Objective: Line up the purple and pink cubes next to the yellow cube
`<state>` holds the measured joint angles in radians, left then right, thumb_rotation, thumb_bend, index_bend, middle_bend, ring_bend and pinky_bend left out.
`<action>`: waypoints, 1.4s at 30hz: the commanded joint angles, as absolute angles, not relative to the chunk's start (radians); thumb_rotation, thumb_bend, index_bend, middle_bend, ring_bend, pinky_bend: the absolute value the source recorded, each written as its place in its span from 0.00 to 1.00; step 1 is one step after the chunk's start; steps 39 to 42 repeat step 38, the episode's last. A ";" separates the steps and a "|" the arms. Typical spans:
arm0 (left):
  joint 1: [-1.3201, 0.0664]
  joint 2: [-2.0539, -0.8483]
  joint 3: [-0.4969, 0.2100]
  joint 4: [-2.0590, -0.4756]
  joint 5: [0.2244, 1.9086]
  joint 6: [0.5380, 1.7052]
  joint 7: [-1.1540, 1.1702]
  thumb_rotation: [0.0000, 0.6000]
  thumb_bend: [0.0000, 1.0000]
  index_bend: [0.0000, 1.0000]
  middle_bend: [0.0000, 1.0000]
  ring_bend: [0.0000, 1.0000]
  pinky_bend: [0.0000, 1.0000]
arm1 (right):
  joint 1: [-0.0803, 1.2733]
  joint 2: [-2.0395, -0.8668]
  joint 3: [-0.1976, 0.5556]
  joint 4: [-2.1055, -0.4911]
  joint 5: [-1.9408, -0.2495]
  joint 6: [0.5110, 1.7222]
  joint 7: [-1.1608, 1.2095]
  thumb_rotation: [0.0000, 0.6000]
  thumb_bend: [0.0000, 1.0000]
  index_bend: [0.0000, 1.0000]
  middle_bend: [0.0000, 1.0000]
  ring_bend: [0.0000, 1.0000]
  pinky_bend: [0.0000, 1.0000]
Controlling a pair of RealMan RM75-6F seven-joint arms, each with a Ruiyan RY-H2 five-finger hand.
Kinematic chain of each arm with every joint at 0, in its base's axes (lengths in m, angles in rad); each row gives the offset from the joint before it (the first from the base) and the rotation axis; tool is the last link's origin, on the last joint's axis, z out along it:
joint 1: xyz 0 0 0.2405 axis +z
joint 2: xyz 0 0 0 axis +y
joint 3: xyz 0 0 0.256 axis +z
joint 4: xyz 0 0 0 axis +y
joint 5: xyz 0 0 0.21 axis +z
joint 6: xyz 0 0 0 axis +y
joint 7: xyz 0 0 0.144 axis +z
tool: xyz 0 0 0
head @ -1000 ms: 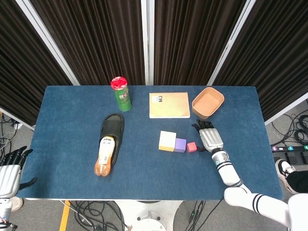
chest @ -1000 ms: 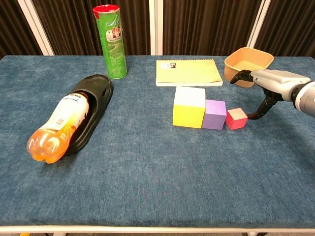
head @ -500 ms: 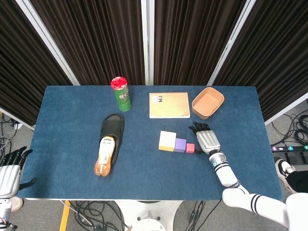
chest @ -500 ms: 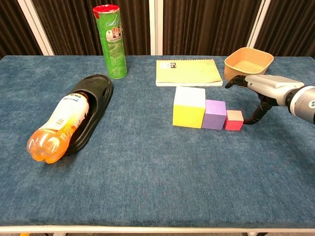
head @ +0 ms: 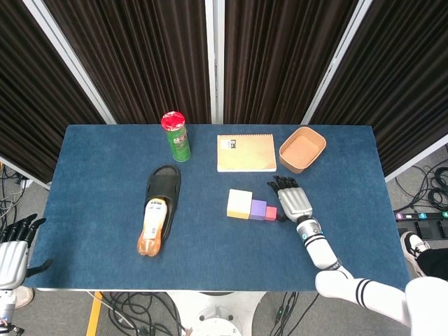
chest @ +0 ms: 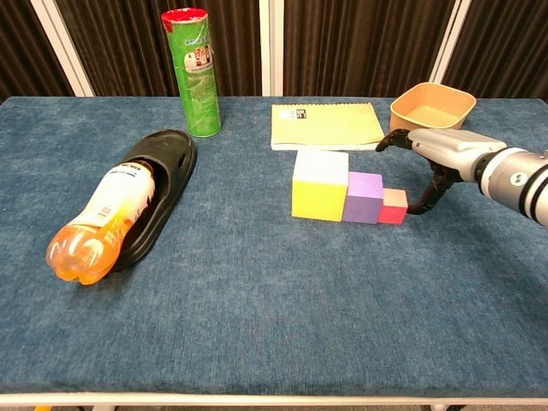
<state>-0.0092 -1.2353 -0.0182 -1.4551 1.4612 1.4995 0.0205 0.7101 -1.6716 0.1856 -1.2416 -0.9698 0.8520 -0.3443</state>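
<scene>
Right robot hand [chest: 432,158] spread, thumb touching pink cube [chest: 394,206]; head view alone shows left robot hand [head: 12,248], spread.

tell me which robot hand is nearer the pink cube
Right. The right robot hand has a fingertip at the pink cube; the left robot hand hangs off the table's far left edge.

Yellow cube [chest: 319,184], biggest, is sitting mid-table; smaller purple cube [chest: 364,196] is touching its right side; smallest pink cube [chest: 394,206] is touching purple's right, forming one row.
</scene>
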 commanded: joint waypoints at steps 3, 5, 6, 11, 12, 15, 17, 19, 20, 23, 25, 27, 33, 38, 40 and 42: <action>-0.009 -1.237 -0.018 -1.452 1.459 1.497 0.019 1.00 0.03 0.22 0.22 0.15 0.16 | 0.723 -1.684 0.190 -1.232 -0.960 0.848 -0.360 1.00 0.10 0.12 0.00 0.00 0.00; -0.009 -1.237 -0.019 -1.451 1.459 1.497 0.018 1.00 0.03 0.22 0.22 0.15 0.16 | 0.724 -1.685 0.188 -1.232 -0.956 0.849 -0.368 1.00 0.10 0.12 0.00 0.00 0.00; -0.009 -1.238 -0.019 -1.451 1.459 1.497 0.018 1.00 0.03 0.22 0.22 0.15 0.16 | 0.724 -1.684 0.186 -1.233 -0.955 0.851 -0.371 1.00 0.10 0.12 0.00 0.00 0.00; -0.012 -1.238 -0.020 -1.450 1.463 1.495 0.020 1.00 0.03 0.22 0.22 0.15 0.16 | 0.706 -1.659 0.176 -1.259 -0.958 0.873 -0.371 1.00 0.10 0.11 0.00 0.00 0.00; -0.013 -1.238 -0.019 -1.451 1.465 1.496 0.020 1.00 0.03 0.22 0.22 0.15 0.16 | 0.701 -1.652 0.174 -1.267 -0.960 0.879 -0.369 1.00 0.10 0.11 0.00 0.00 0.00; -0.014 -1.238 -0.022 -1.454 1.469 1.501 0.021 1.00 0.03 0.22 0.22 0.15 0.16 | 0.676 -1.612 0.166 -1.315 -0.979 0.910 -0.355 1.00 0.10 0.11 0.00 0.00 0.00; -0.016 -1.237 -0.024 -1.455 1.470 1.501 0.022 1.00 0.03 0.22 0.22 0.15 0.16 | 0.642 -1.563 0.152 -1.369 -1.019 0.957 -0.332 1.00 0.10 0.11 0.00 0.00 0.00; -0.021 -1.237 -0.025 -1.456 1.473 1.498 0.023 1.00 0.03 0.22 0.22 0.15 0.16 | 0.597 -1.494 0.128 -1.438 -1.077 1.012 -0.301 1.00 0.11 0.11 0.00 0.00 0.00; -0.023 -1.236 -0.026 -1.457 1.473 1.496 0.024 1.00 0.03 0.22 0.22 0.15 0.16 | 0.576 -1.460 0.114 -1.469 -1.108 1.039 -0.286 1.00 0.12 0.11 0.00 0.00 0.00; -0.030 -1.236 -0.031 -1.459 1.473 1.491 0.027 1.00 0.03 0.22 0.22 0.15 0.16 | 0.495 -1.350 0.068 -1.557 -1.210 1.155 -0.243 1.00 0.17 0.10 0.00 0.00 0.00; -0.036 -1.237 -0.033 -1.462 1.472 1.485 0.033 1.00 0.03 0.22 0.22 0.15 0.16 | 0.437 -1.286 0.032 -1.602 -1.284 1.238 -0.208 1.00 0.22 0.10 0.01 0.00 0.00; -0.041 -1.237 -0.034 -1.466 1.471 1.479 0.040 1.00 0.03 0.22 0.22 0.15 0.16 | 0.390 -1.241 0.003 -1.630 -1.345 1.306 -0.176 1.00 0.23 0.08 0.01 0.00 0.00; -0.056 -1.239 -0.040 -1.487 1.474 1.470 0.064 1.00 0.03 0.22 0.22 0.15 0.16 | 0.249 -1.169 -0.060 -1.669 -1.499 1.524 -0.110 1.00 0.26 0.07 0.01 0.00 0.00; -0.064 -1.242 -0.044 -1.499 1.477 1.471 0.075 1.00 0.03 0.22 0.22 0.15 0.16 | 0.185 -1.141 -0.077 -1.687 -1.548 1.596 -0.086 1.00 0.26 0.07 0.01 0.00 0.00; -0.064 -1.242 -0.044 -1.499 1.477 1.471 0.075 1.00 0.03 0.22 0.22 0.15 0.16 | 0.185 -1.141 -0.077 -1.687 -1.548 1.596 -0.086 1.00 0.26 0.07 0.01 0.00 0.00; -0.064 -1.242 -0.044 -1.499 1.477 1.471 0.075 1.00 0.03 0.22 0.22 0.15 0.16 | 0.185 -1.141 -0.077 -1.687 -1.548 1.596 -0.086 1.00 0.26 0.07 0.01 0.00 0.00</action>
